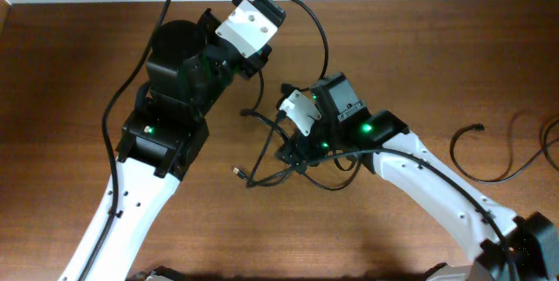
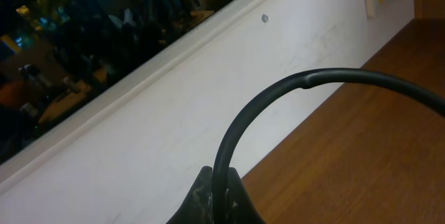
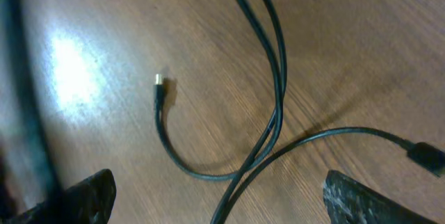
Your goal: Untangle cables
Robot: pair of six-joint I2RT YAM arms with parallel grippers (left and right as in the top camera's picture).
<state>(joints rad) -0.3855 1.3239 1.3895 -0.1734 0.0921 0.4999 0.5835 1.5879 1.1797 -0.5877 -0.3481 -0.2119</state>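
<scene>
**A:** Where are the cables?

**B:** The cables point(image 1: 278, 166) sit in a tangle mid-table, just below centre in the overhead view. One gold plug point(image 3: 158, 80) lies free on the wood, left of the crossing strands in the right wrist view. A separate cord point(image 1: 498, 180) loops alone near the right edge of the overhead view, well apart from the tangle.

**A:** Fingers?

**B:** Right gripper point(image 3: 219, 189) is released, fingers spread wide over the tangle with strands running between them. Left gripper point(image 2: 217, 200) looks clenched on one of the cables, which arcs up and off to the right of its frame.

**A:** Surface, room?

**B:** Brown wood-grain table point(image 1: 393, 63), with a glare patch at upper left of the right wrist view. White wall point(image 2: 208, 113) behind it. Dark glass point(image 2: 76, 36) above the wall, full of reflections.
</scene>
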